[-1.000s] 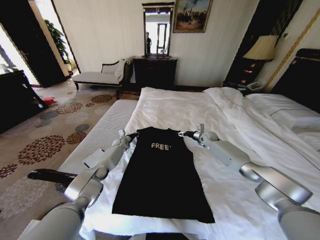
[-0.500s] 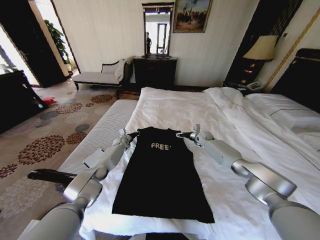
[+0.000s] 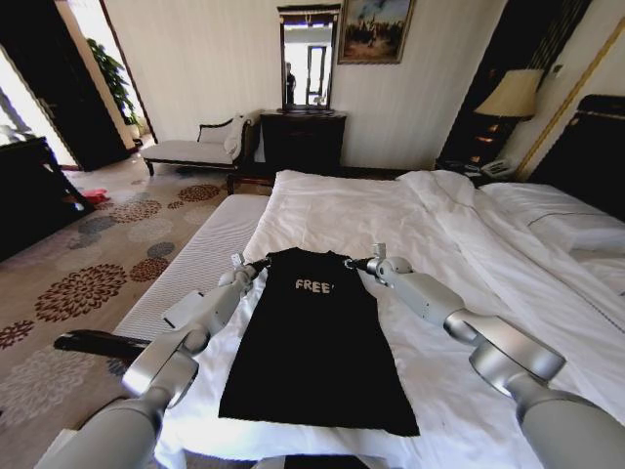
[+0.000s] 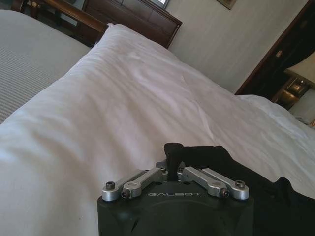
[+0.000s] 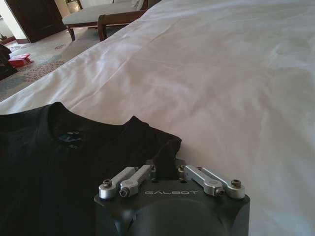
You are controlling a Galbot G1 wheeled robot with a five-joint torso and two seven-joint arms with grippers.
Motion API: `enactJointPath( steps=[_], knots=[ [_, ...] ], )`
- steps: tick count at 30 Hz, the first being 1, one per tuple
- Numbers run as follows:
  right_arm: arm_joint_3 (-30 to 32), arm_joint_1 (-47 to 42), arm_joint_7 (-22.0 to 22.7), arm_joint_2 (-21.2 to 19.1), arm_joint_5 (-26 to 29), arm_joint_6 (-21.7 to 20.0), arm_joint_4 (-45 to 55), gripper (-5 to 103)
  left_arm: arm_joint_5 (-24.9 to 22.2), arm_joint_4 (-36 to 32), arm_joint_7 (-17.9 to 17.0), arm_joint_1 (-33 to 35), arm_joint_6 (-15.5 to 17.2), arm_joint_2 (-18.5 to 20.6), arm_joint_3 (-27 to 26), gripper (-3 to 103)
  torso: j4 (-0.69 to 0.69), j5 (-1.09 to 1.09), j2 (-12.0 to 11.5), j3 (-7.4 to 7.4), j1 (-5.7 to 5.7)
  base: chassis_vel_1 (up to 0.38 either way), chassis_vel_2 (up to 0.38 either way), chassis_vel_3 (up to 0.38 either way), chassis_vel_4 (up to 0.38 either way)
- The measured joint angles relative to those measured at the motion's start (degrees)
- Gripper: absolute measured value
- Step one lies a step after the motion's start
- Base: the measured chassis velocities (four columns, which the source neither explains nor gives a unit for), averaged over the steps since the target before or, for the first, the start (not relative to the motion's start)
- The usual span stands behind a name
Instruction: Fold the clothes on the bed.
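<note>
1. The black T-shirt [image 3: 314, 337] lies flat on the near part of the bed [image 3: 439, 225], with its sleeves tucked in.
2. The left hand [image 3: 259, 264] is clamped on a shoulder corner of the T-shirt; the right hand is closing on the other.
3. It looks soft, light and limp; the shoulder corners suit lifting.
4. The chest reads "FREE!"; both hands are marked "GALBOT".

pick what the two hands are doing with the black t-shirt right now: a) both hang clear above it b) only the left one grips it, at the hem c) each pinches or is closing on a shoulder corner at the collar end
c: the left hand pinches and the right hand is closing on black cloth, each at a shoulder corner of the T-shirt, which lies flat on the bed; both wrist views show fabric between the fingers.
</note>
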Motion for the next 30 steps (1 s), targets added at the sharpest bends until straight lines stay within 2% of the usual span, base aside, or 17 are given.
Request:
enactJointPath(
  steps=[1,3,5,15,21,26,28,30],
  knots=[
    [0.0,0.0,0.0,-0.08,0.0,0.0,0.07,15,-0.02,-0.06,-0.01,0.02,-0.01,0.03,0.0,2,0.0,0.0,0.0,0.0,0.0,0.0,0.0,0.0,0.0],
    [-0.11,0.0,-0.02,-0.47,-0.02,0.05,0.58,4,-0.04,-0.15,-0.11,0.07,-0.18,0.04,-0.01,2,0.0,0.0,0.0,0.0,0.0,0.0,0.0,0.0,0.0],
    [-0.12,-0.05,-0.03,-0.55,-0.03,0.18,0.79,2,-0.04,-0.16,-0.2,0.07,-0.29,-0.02,-0.02,2,0.0,0.0,0.0,0.0,0.0,0.0,0.0,0.0,0.0],
    [0.08,-0.85,0.29,-1.28,-0.17,1.15,3.06,0,0.11,-2.57,-1.46,0.73,-1.73,0.41,-0.01,2,0.01,0.0,0.0,0.0,0.0,0.0,0.0,0.0,0.0],
    [1.42,-1.55,1.53,-3.36,1.05,1.71,8.13,0,-1.4,-7.98,-2.39,2.05,-3.45,3.43,0.46,2,0.02,0.0,0.0,0.0,0.0,0.0,0.0,0.0,0.0],
    [3.22,-3.21,3.29,-6.47,2.84,2.16,15.55,0,-4.01,-12.84,-3.57,3.2,-8.53,6.28,0.54,2,-0.02,0.0,0.0,0.0,0.0,0.0,0.0,0.0,0.0],
    [3.47,-3.45,3.43,-6.82,2.94,2.21,16.34,0,-4.15,-13.89,-3.61,3.58,-8.82,6.85,0.51,2,-0.01,0.01,0.0,0.0,0.0,0.0,0.0,0.0,0.0],
    [4.54,-4.43,3.62,-8.47,3.17,2.43,19.77,0,-4.84,-18.45,-3.89,5.39,-8.98,8.94,0.41,2,0.02,0.0,0.0,0.0,0.0,0.0,0.0,0.0,0.0]
  ],
)
